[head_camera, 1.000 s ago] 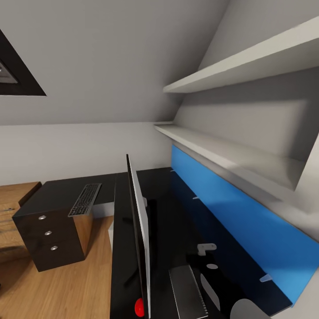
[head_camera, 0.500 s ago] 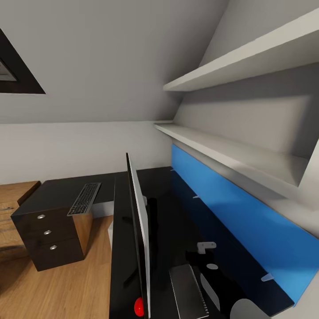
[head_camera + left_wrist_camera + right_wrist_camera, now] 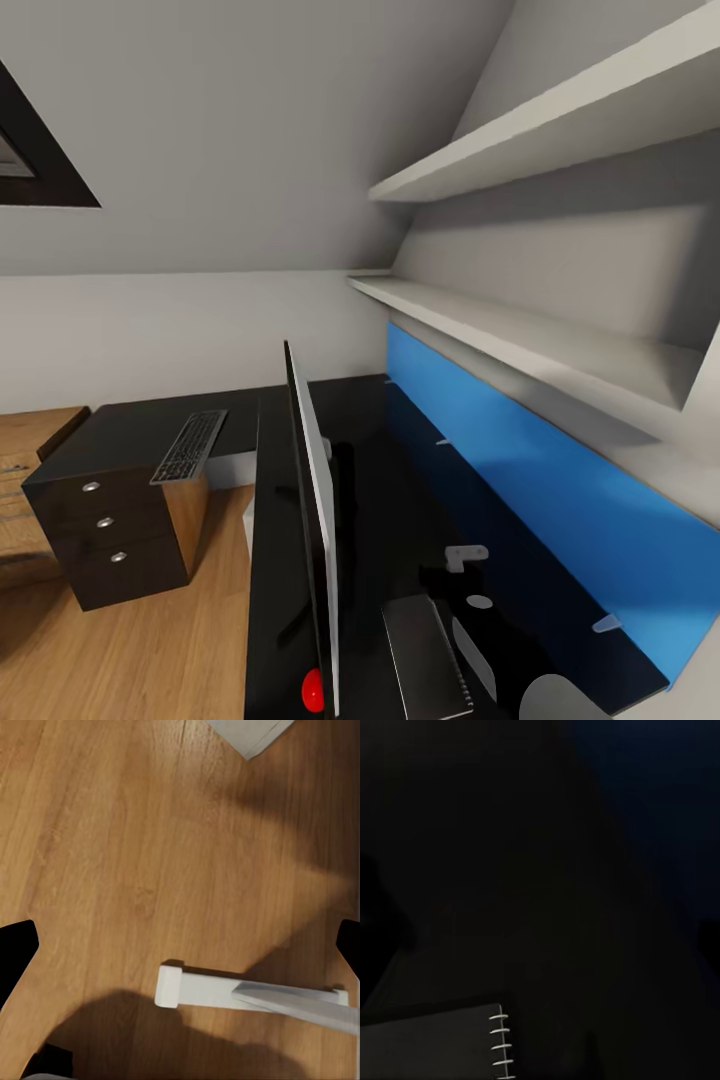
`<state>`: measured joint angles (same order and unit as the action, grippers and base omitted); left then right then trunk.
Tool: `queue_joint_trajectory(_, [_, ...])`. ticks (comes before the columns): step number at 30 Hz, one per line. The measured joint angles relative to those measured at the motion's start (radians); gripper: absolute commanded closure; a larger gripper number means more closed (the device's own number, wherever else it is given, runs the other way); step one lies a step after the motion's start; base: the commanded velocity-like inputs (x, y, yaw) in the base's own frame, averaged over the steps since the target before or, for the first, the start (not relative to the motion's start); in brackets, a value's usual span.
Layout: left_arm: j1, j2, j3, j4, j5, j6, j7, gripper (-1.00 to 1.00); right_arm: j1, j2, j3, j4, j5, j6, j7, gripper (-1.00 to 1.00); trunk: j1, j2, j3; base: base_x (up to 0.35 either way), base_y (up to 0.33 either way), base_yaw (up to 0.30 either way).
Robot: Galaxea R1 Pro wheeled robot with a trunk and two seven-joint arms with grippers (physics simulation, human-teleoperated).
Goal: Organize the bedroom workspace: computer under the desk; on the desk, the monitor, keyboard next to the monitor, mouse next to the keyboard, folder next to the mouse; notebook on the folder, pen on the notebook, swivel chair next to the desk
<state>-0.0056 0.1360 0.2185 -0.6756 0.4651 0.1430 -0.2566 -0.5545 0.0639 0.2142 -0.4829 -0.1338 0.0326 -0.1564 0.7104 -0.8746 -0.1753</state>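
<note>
Wood floor (image 3: 150,640) fills the lower left of your head view. Just above it, the tabletop (image 3: 130,435) carries the keyboard (image 3: 190,447) above the drawers with round silver knobs (image 3: 105,523). In the middle, the monitor (image 3: 312,520) stands edge-on, a red object by its bottom end. Right of it lies a grey spiral-bound pad (image 3: 425,655), then the blue back panel (image 3: 530,500) under white shelves (image 3: 520,340). Both hands' fingers stand open.
</note>
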Motion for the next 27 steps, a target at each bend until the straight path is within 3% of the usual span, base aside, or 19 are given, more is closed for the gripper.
queue_joint_trajectory(12, [0.0, 0.001, 0.002, 0.0, 0.0, 0.0, 0.002, -1.0, 0.0, 0.0, -0.004, -0.001, -0.001, -0.046, -0.003, -1.0, 0.046, -0.084, -0.044, 0.0, 0.0, 0.1])
queue_joint_trajectory(27, [0.0, 0.007, 0.003, 0.006, 0.003, 0.0, 0.008, -1.0, 0.0, 0.005, -0.004, -0.002, 0.003, -0.046, -0.004, -1.0, 0.1, -0.182, -0.089, 0.0, 0.0, 0.01])
